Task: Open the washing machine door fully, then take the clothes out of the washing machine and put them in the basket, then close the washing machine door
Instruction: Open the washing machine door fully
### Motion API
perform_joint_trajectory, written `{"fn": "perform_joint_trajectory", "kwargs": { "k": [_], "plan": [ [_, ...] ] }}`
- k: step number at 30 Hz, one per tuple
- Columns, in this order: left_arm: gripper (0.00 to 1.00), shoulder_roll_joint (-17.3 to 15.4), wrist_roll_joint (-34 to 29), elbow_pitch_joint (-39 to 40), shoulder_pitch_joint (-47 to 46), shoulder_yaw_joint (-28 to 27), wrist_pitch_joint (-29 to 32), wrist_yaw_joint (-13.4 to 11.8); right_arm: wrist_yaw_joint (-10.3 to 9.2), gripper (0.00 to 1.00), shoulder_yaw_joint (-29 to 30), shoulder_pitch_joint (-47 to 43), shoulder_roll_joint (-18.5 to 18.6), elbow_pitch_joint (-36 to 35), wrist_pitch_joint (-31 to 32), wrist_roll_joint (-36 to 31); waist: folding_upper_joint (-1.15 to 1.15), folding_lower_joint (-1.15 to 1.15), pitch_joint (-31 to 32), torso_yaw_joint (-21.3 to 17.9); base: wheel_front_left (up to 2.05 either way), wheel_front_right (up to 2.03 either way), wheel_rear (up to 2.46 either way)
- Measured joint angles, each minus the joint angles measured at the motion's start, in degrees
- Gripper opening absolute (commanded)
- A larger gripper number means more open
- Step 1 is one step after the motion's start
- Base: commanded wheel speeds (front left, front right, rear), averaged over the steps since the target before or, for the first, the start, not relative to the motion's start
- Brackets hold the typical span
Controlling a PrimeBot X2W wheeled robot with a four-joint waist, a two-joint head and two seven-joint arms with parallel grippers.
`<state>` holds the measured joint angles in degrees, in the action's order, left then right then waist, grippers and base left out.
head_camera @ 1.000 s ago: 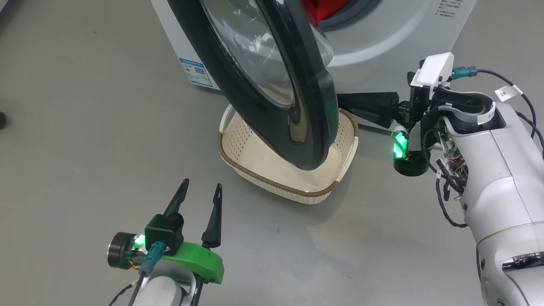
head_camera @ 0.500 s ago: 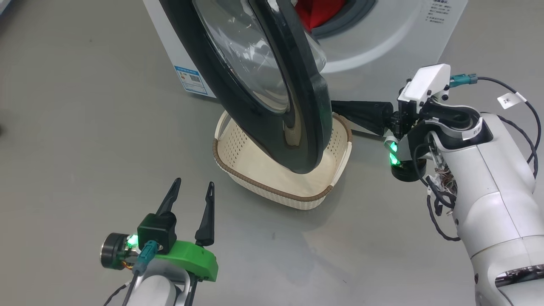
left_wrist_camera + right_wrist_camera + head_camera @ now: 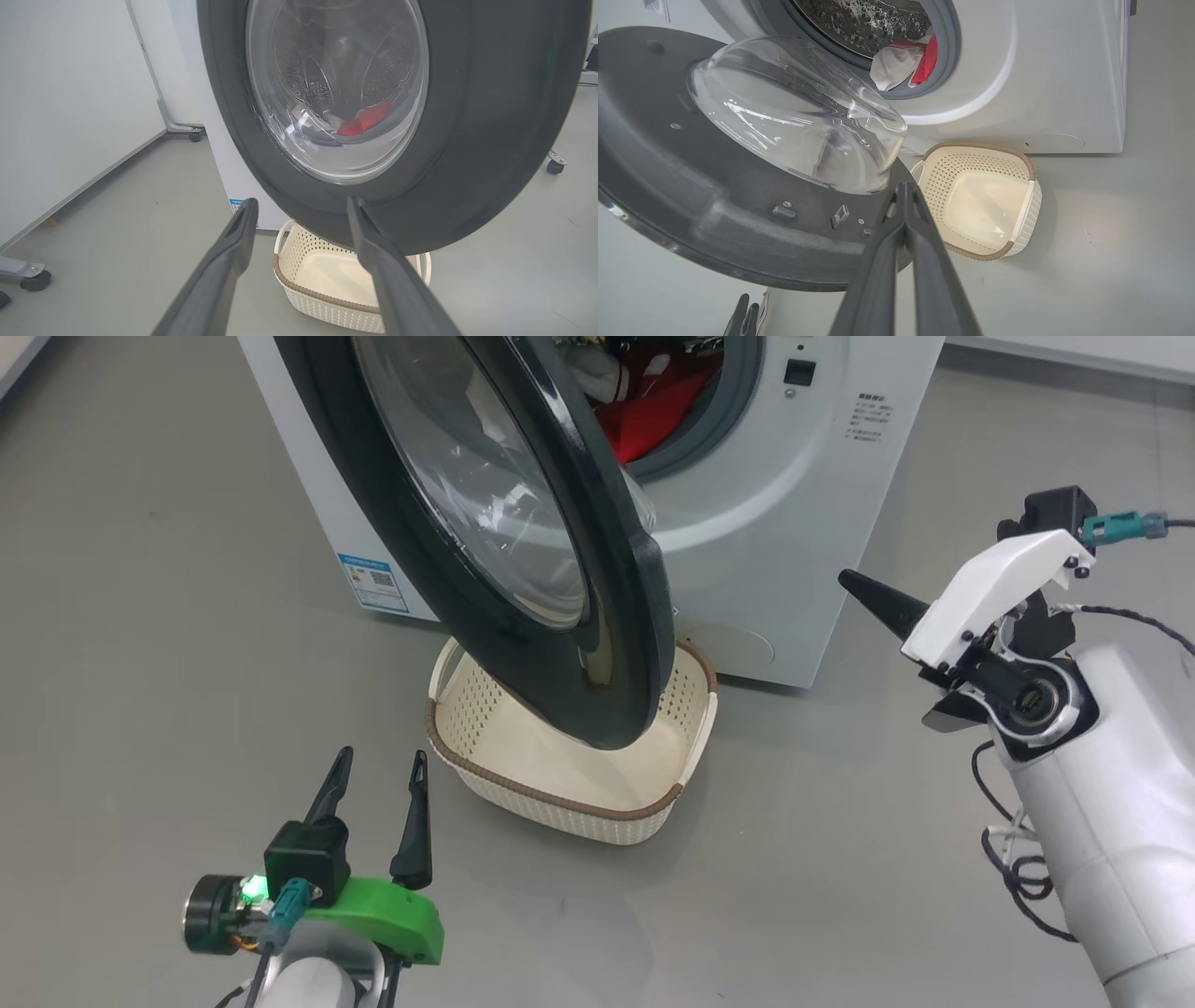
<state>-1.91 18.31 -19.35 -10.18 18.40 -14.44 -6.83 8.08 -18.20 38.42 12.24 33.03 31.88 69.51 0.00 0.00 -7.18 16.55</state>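
– Clothes (image 3: pixel 653 406): where are they seen?
– Piled in the washer (image 3: pixel 794 523) opening, at 12 o'clock in the head view. Red w/ white trim, plus a pale piece (image 3: pixel 896 65) lying at the front lip. Door (image 3: pixel 616 616) is swung out, its lower edge hanging over the basket (image 3: pixel 551 800), which is set on the floor (image 3: pixel 140 663), empty, at 6 o'clock of the opening.
– Handling expected?
– Soft, light, limp, prob. tangled; nothing fragile. Sagging, and snagging on the rubber ring (image 3: pixel 950 46), should be allowed for. A bunched fold near the front lip is judged the best hold, pinched deep, not by a thin edge.
– Claws?
– Left claw (image 3: pixel 384 756) is spread wide, nothing held, at 9 o'clock of the basket. Right claw (image 3: pixel 868 593) is clenched tip to tip on nothing, at 3 o'clock of the door; it'd need to be opened before any grab.
– Risk?
– Basket is part-covered by the door, so a drop could be blocked.
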Motion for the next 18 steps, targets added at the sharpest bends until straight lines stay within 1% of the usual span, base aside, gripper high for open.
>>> {"fn": "perform_joint_trajectory", "kwargs": {
  "k": [5, 8, 13, 18],
  "plan": [
    [1.0, -0.02, -0.27, -0.37, 1.93, -2.27, 0.0, 0.0, -0.22, 0.0, -2.25, -5.42, 0.18, -4.72, -10.13, -6.66, 0.0, 0.0, 2.49, -1.94, 0.0, 0.0, 0.0],
    [1.0, -0.08, -0.46, -0.54, 3.24, -3.37, 0.0, 0.0, -0.59, 0.0, -4.12, -8.55, 0.99, -7.79, -15.55, -10.61, 0.0, 0.0, 3.84, -3.38, 0.0, 0.0, 0.0],
    [1.0, -0.1, -1.16, -0.46, 4.99, -4.74, 0.0, 0.0, -0.59, 0.0, -6.5, -12.29, 2.32, -12.3, -22.46, -14.95, 0.0, 0.0, 5.86, -5.96, 0.0, 0.0, 0.0],
    [1.0, -0.2, -1.79, -0.1, 6.21, -5.63, 0.0, 0.0, -0.6, 0.0, -6.31, -17.59, 4.35, -13.26, -28.52, -18.24, 0.0, 0.0, 7.31, -8.55, 0.0, 0.0, 0.0]
  ]
}}
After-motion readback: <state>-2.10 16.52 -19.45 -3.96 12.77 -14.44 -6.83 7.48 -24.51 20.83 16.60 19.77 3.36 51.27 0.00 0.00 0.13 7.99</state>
